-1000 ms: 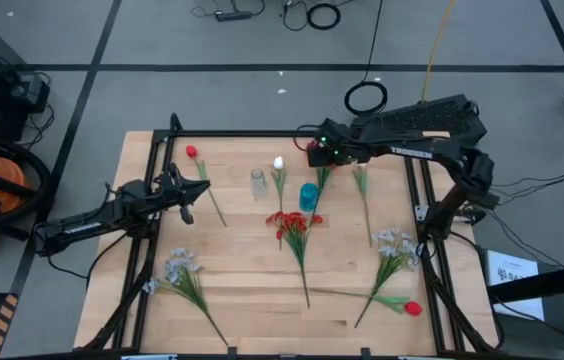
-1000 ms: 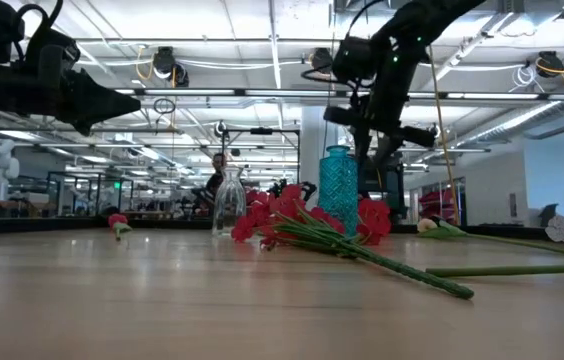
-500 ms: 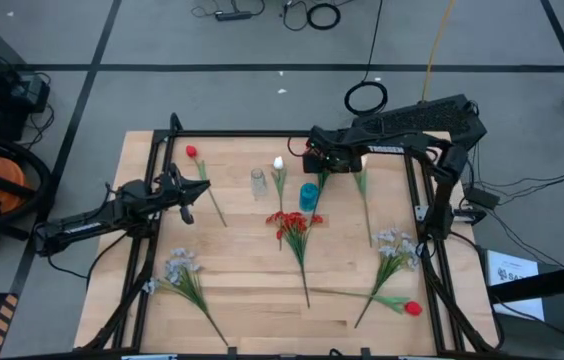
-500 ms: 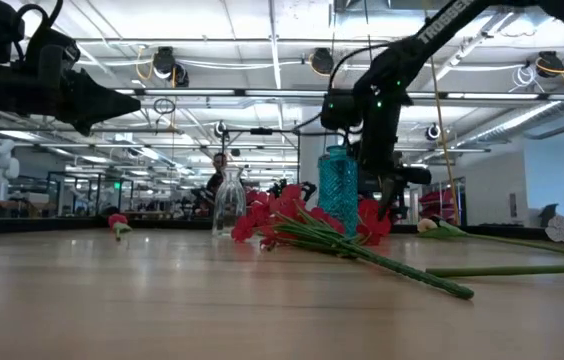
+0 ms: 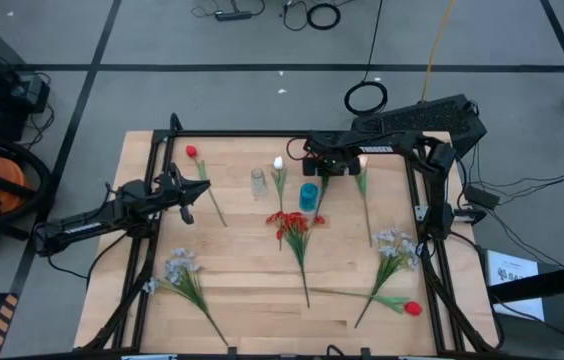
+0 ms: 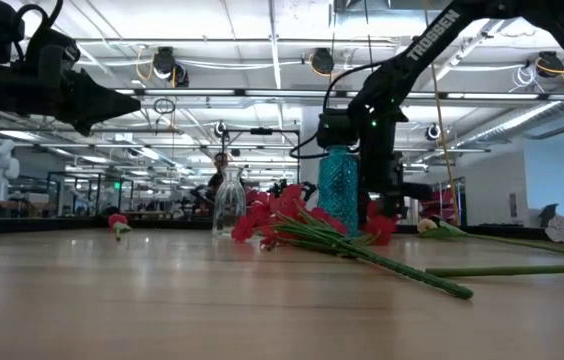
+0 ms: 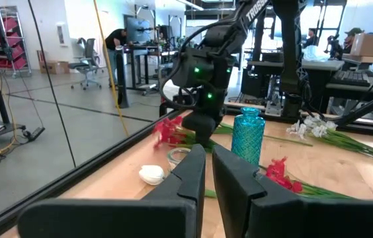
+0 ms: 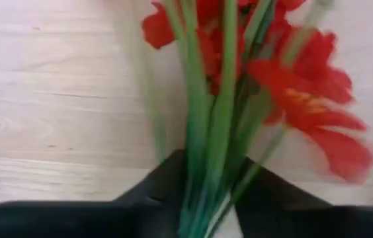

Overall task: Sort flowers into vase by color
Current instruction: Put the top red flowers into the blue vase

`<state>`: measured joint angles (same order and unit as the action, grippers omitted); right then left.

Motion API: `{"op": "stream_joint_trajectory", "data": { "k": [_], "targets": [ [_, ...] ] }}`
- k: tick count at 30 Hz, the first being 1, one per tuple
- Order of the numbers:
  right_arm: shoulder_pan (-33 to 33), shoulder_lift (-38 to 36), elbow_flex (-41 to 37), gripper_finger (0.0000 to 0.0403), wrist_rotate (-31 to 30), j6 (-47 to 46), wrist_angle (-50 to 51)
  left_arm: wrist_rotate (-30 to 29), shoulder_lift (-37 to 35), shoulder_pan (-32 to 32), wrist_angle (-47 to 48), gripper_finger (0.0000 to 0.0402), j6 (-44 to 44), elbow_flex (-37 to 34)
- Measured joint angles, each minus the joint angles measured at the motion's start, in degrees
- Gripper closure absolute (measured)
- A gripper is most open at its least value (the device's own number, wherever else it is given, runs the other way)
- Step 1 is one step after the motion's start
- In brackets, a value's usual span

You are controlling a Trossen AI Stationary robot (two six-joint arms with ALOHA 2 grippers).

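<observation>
My right gripper [image 5: 320, 165] is down at the table's far side, just beyond the blue vase [image 5: 309, 196], shut on a red blossom cluster [image 8: 286, 99]. A clear glass vase [image 5: 258, 182] stands left of the blue one. My left gripper [image 5: 184, 196] hovers shut over the table's left part, touching nothing. Lying flat on the wood are another red cluster [image 5: 292, 225], a cream tulip bud [image 5: 278, 163], a red bud [image 5: 191, 152] at far left, a second red bud [image 5: 413, 308] at near right, and two lavender-white sprays [image 5: 180, 268] [image 5: 394, 243]. My right gripper holds the red cluster's bundle of green stems [image 8: 206, 165] just behind the blossoms, pinched between its two fingers [image 8: 163, 182]. It comes from above, pointing down, with the fingers across the stems. The flower lies on the table, blossoms [image 6: 377, 225] resting on the wood.
A loose green stem [image 5: 362, 185] lies right of my right gripper. A black frame [image 5: 262, 133] runs along the table's edges. Bare wood shows at the table's near middle. A vacuum stands on the floor left of the table, and cables lie on the floor beyond the table.
My right gripper has come down from above the blue vase to the table and shifted slightly toward the table's left, onto the red cluster behind the vase. The flowers and vases have stayed where they were.
</observation>
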<state>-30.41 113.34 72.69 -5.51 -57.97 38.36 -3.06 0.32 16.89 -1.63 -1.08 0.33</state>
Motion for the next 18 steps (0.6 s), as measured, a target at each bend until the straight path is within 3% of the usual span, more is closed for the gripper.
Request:
{"op": "stream_joint_trajectory", "data": {
  "k": [4,11,18],
  "targets": [
    [-0.3,-1.8,-0.2,0.0391,-0.6,0.7,-2.3,0.0,0.0,0.0,0.0,0.0365,0.0,0.0],
    [-1.1,-9.9,-0.1,0.0388,-2.5,4.3,-3.5,0.0,0.0,0.0,0.0,0.0365,0.0,0.0],
    [-1.3,-22.8,-0.1,0.0397,-10.2,10.1,1.4,0.0,0.0,0.0,0.0,0.0365,0.0,0.0]
  ]
}}
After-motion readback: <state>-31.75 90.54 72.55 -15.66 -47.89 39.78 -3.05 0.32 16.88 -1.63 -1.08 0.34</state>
